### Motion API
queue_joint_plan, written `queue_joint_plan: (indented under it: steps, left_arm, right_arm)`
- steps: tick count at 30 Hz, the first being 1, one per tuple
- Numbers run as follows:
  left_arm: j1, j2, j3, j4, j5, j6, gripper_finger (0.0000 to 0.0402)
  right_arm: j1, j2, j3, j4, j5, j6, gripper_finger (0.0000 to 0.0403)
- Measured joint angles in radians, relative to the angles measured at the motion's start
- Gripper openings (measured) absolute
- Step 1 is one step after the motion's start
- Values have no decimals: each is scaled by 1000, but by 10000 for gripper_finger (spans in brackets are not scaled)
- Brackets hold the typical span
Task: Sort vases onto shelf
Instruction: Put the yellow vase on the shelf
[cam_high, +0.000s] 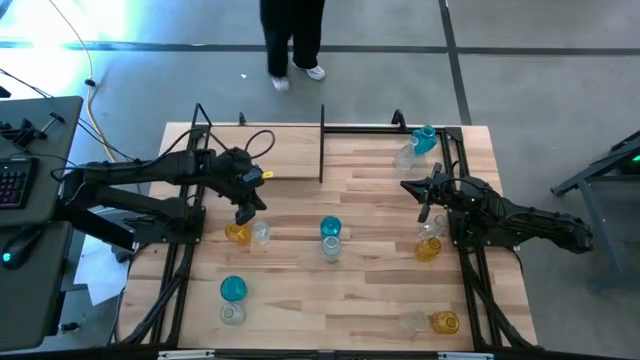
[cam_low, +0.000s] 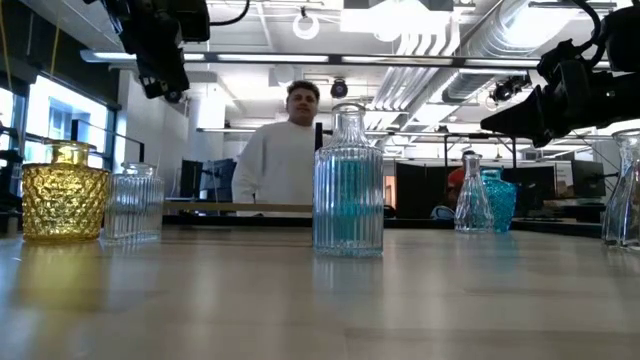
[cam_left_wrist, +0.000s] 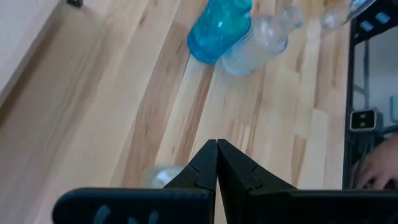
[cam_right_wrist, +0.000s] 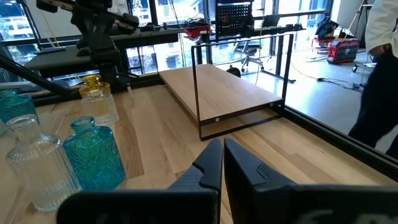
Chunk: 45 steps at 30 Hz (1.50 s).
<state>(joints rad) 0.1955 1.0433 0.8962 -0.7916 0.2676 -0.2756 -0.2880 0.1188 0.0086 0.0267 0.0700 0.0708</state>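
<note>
- My left gripper is clenched tight on nothing — it hovers above the amber vase and clear vase.
- My right gripper is pinched closed too, empty.
- The shelf stands bare at the table's far edge — vases scattered across the tabletop.

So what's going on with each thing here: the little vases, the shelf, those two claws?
left end effector: shut, empty, above the amber vase.
right end effector: shut, empty, raised.
shelf: bare, no vases on it.
centre teal vase: upright on the table, clear vase beside it.
far-corner teal vase: on the table, not shelved.
</note>
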Motion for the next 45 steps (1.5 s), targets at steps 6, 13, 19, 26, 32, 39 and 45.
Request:
queue_joint_plan:
  steps: [6,13,19,26,32,39,45]
  left_arm:
    - [0,50,69,-129,-2,-2,1]
    - [0,119,145,-223,-2,15,12]
    - [-28,206,220,-355,-6,22,61]
    - [-107,270,223,-401,-7,25,131]
    - [-165,303,223,-409,-9,17,175]
    - [-210,319,223,-523,-31,15,195]
    - [-211,319,223,-571,-63,-62,210]
  right_arm:
    - [0,0,0,0,0,0,0]
    - [0,0,0,0,0,0,0]
    - [0,0,0,0,0,0,0]
    - [0,0,0,0,0,0,0]
    - [0,0,0,0,0,0,0]
    - [0,0,0,0,0,0,0]
    - [0,0,0,0,0,0,0]
